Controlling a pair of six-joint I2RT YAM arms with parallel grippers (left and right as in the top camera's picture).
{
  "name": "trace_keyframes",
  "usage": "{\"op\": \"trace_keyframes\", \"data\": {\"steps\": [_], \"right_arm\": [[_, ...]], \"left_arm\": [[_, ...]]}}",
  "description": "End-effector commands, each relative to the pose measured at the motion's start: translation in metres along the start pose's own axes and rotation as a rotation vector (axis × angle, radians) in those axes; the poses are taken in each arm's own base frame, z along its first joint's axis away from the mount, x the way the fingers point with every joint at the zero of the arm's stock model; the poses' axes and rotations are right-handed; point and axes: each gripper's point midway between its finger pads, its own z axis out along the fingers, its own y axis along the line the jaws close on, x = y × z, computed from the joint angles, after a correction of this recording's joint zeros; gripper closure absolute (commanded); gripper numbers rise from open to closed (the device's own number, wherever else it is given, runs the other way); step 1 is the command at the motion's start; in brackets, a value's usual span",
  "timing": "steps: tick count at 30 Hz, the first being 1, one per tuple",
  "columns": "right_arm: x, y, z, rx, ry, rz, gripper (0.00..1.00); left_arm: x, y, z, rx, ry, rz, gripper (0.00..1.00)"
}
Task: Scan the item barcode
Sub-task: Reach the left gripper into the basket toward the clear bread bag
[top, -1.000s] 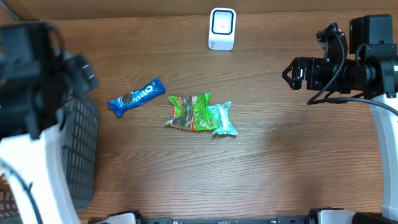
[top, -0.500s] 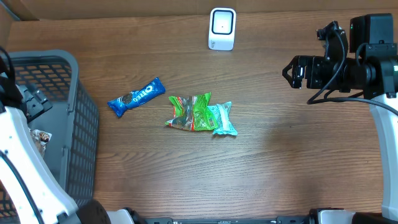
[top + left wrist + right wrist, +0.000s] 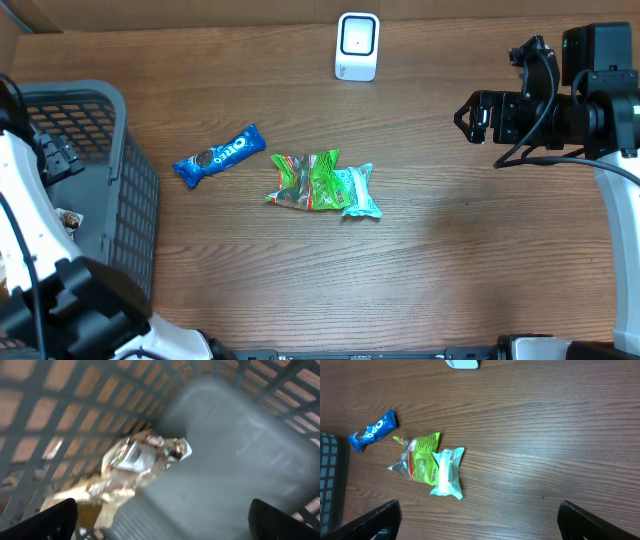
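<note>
The crumpled wrapper in the basket is seen nearest the left gripper point(image 3: 165, 522) (wide open, empty, like the right gripper point(image 3: 482, 519)).

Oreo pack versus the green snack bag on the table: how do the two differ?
The Oreo pack is blue, slim and smooth, while the green snack bag is wider and crumpled. The Oreo pack lies on its own, on a slant. The green snack bag lies against a pale teal packet, touching it. Both rest flat on the wooden table, with nothing holding them.
</note>
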Motion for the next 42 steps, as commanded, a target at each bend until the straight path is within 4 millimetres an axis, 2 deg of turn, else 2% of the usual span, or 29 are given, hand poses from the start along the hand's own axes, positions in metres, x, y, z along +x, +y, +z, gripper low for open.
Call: {"op": "trace_keyframes", "data": {"steps": [1, 5, 6, 9, 14, 17, 25, 37, 42], "right_arm": [[-0.004, 0.004, -0.003, -0.009, -0.016, -0.015, 0.0], [-0.005, 0.004, -0.003, -0.009, -0.019, -0.016, 0.0], [-0.005, 0.004, -0.003, -0.009, -0.019, -0.016, 0.0], [-0.005, 0.004, -0.003, -0.009, -0.018, -0.015, 0.0], [-0.004, 0.004, -0.003, -0.009, -0.018, -0.016, 0.0], [-0.004, 0.004, -0.003, -0.009, -0.018, -0.016, 0.0], [-0.004, 0.004, -0.003, -0.009, -0.015, -0.014, 0.0], [-0.005, 0.004, -0.003, -0.009, -0.022, -0.017, 0.0], [-0.004, 0.004, -0.003, -0.009, -0.017, -0.015, 0.0]], "left_arm": [[-0.002, -0.011, 0.027, 0.014, 0.041, 0.129, 0.0], [-0.002, -0.046, 0.049, 0.175, 0.062, 0.281, 0.04], [-0.002, -0.05, 0.053, 0.187, 0.067, 0.307, 0.05], [-0.003, -0.049, 0.066, 0.167, 0.079, 0.333, 0.07], [-0.01, -0.042, 0.072, 0.157, 0.057, 0.349, 0.07], [-0.012, -0.034, 0.07, 0.152, 0.044, 0.341, 0.07], [-0.005, -0.013, 0.064, 0.142, 0.064, 0.291, 0.11], [-0.003, 0.025, 0.008, 0.104, -0.029, 0.12, 0.12], [0.001, 0.025, 0.018, 0.086, -0.002, 0.149, 0.11]]}}
